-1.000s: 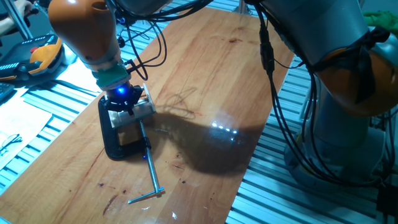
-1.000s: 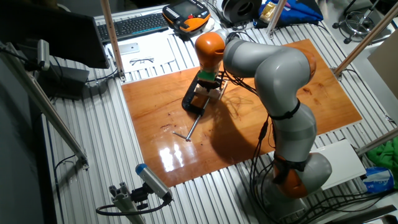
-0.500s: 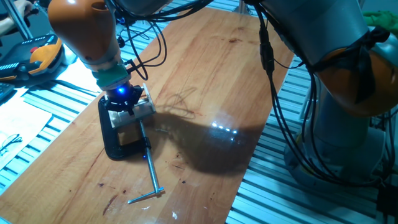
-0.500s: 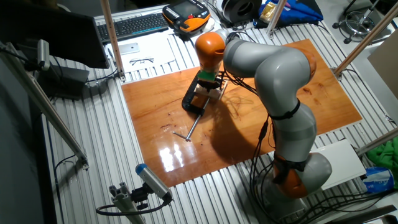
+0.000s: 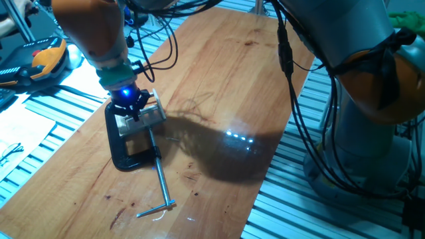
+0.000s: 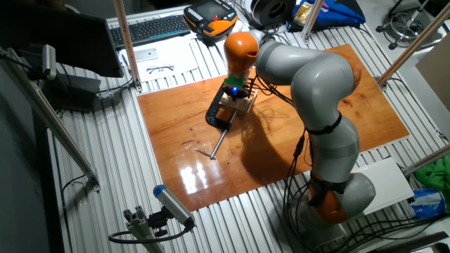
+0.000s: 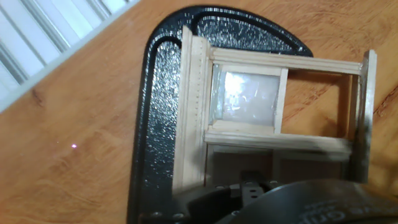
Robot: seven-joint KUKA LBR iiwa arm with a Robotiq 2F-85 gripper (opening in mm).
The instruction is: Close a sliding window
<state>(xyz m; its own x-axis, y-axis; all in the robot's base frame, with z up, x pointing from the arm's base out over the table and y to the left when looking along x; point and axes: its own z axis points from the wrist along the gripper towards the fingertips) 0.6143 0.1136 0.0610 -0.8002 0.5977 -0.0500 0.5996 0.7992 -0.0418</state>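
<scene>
Near the left edge of the table: I have the arm's gripper (image 5: 130, 109) hanging right over the sliding window (image 5: 141, 114).
Window location: it sits in the black clamp (image 5: 123, 154) on the wooden table (image 5: 219, 79), near the left side in one fixed view; the clamp's long screw (image 5: 161, 178) runs toward the near edge.
Window state: from the hand view, the pale pane (image 7: 247, 94) sits at the left of the frame (image 7: 273, 118), and the right part shows bare table through it, so I judge it not yet closed.
Gripper state: it is closed, with nothing held; the fingers are visible over the window in the fixed views, and the hand view shows only dark hardware at the bottom.
Contact: I cannot tell whether anything touches the window.
Risk, slip: I think a push landing on the thin rail instead of the pane's edge would skid off and leave the gap.
Risk, jam: pressing down while sliding could bind the pane in its rails.
Risk, shift: a hard sideways push could twist the window in the clamp.
</scene>
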